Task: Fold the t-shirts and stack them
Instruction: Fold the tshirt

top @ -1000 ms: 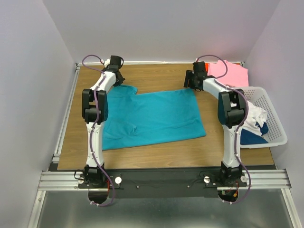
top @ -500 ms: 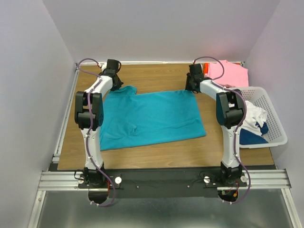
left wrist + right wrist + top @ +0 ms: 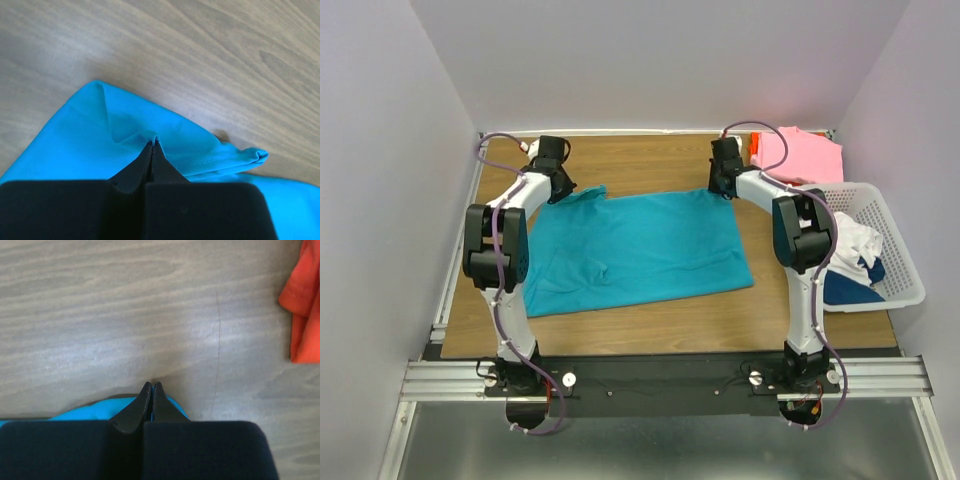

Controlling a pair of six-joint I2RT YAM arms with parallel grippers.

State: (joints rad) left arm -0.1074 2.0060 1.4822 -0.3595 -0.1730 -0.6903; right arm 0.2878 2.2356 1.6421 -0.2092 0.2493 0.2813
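The teal t-shirt (image 3: 640, 245) lies spread flat on the wooden table. At its far left corner my left gripper (image 3: 563, 185) is shut on a pinch of the teal cloth (image 3: 125, 125), which puckers up at the fingertips. At the far right corner my right gripper (image 3: 718, 185) is shut on the teal edge (image 3: 100, 410), seen as a thin strip between the closed jaws. A pink t-shirt (image 3: 805, 152) lies folded at the back right, with an orange-red one (image 3: 302, 305) beside it.
A white lattice basket (image 3: 900, 255) at the right edge holds white and dark blue cloth. The grey walls close in on the table (image 3: 650, 160) at the back and on both sides.
My right gripper has closed onto the shirt's far right corner. The left arm has swung its elbow outward to the left while keeping its pinch on the far left corner.
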